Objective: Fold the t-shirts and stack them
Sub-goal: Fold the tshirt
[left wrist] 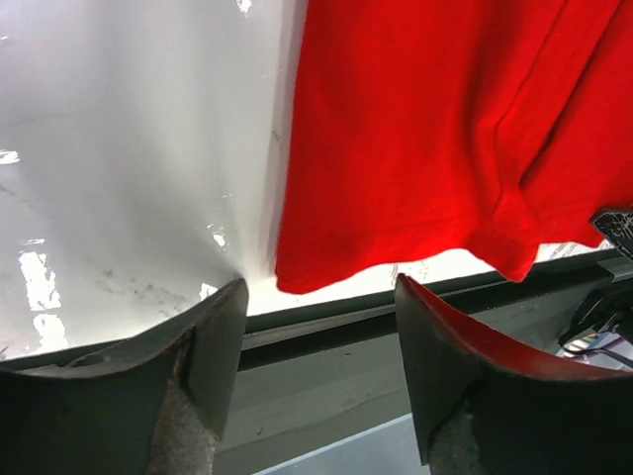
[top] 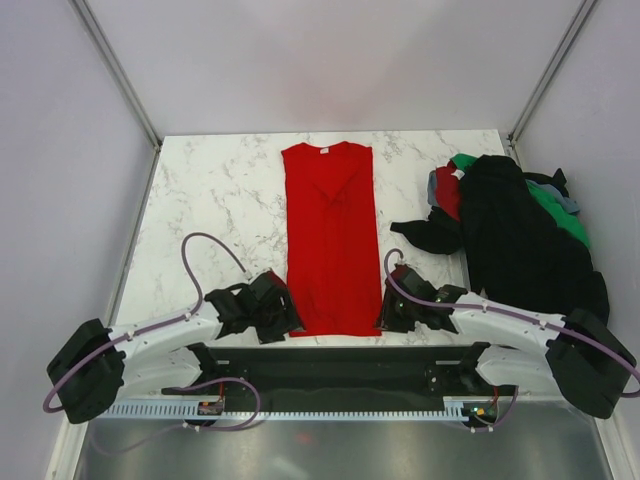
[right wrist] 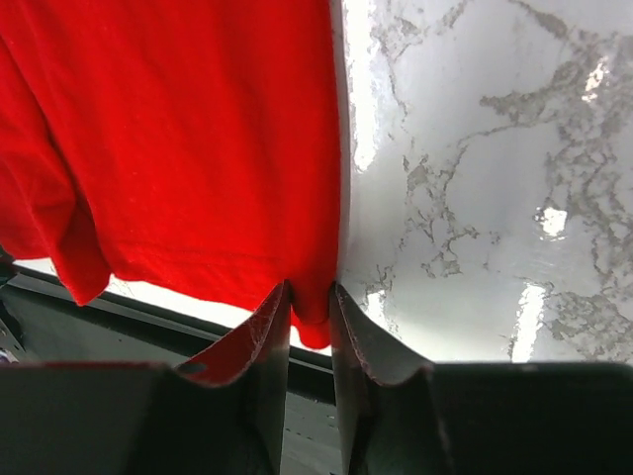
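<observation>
White marble tabletop (top: 210, 200) with grey veins, closed in by pale walls (top: 80, 150) at left, back and right. In the middle, flat and folded to a long narrow strip, the red t-shirt (top: 330, 240), collar to the far side, hem just at the near edge. At the right edge, reaching close to the strip, a loose heap of other t-shirts (top: 510, 230): black on top, with green, dark red and grey-blue under. Open marble left of the strip and beyond the collar. At the left hem corner, the left gripper (left wrist: 318, 297), jaws spread wide, cloth just ahead of them. At the right hem corner, the right gripper (right wrist: 310, 295), clenched and seemingly pinching the cloth between its fingers (right wrist: 262, 336).
</observation>
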